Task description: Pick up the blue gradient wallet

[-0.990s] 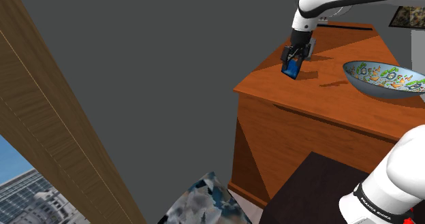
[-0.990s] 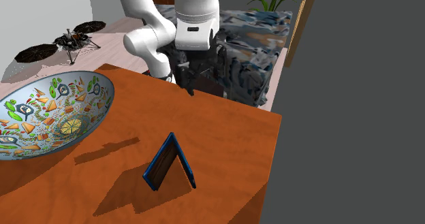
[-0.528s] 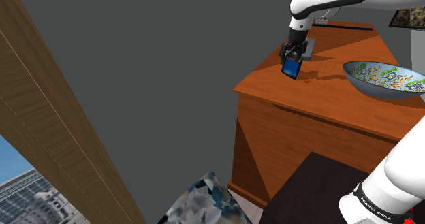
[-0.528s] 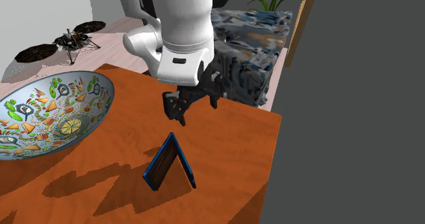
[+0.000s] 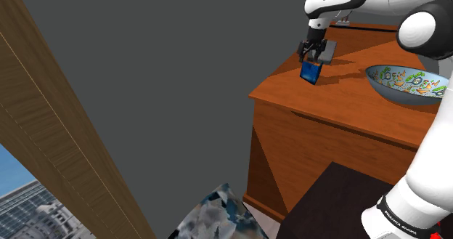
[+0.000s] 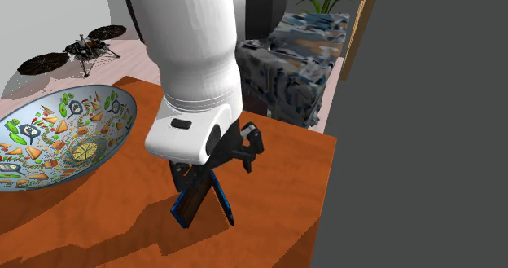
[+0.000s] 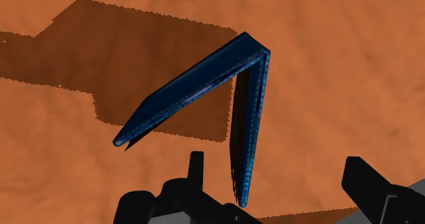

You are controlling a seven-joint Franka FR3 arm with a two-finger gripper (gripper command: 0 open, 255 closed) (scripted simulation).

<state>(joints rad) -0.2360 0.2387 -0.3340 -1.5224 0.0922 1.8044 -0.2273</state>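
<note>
A dark blue wallet [image 7: 204, 86] stands half open like a tent on the orange-brown wooden cabinet top [image 5: 341, 99], near its corner. My black gripper [image 7: 279, 182] hangs open just above it, and one wallet flap runs down between the two fingers without visibly touching either. The shoulder view has the gripper [image 5: 316, 53] directly over the wallet [image 5: 311, 73]. Seen from the second exterior view, the white forearm covers much of the gripper [image 6: 213, 170], with the wallet [image 6: 194, 201] poking out beneath it.
A wide patterned bowl [image 6: 61, 132] sits on the same cabinet top [image 6: 277, 169], a short way from the wallet. The top's edge [image 6: 321, 217] drops off close beside the wallet. A mottled blue-grey block [image 6: 297, 54] and a plant stand behind the cabinet.
The arm has swung in and lowered over the wallet, bringing the open gripper from well above down to its ridge. The wallet has not moved.
</note>
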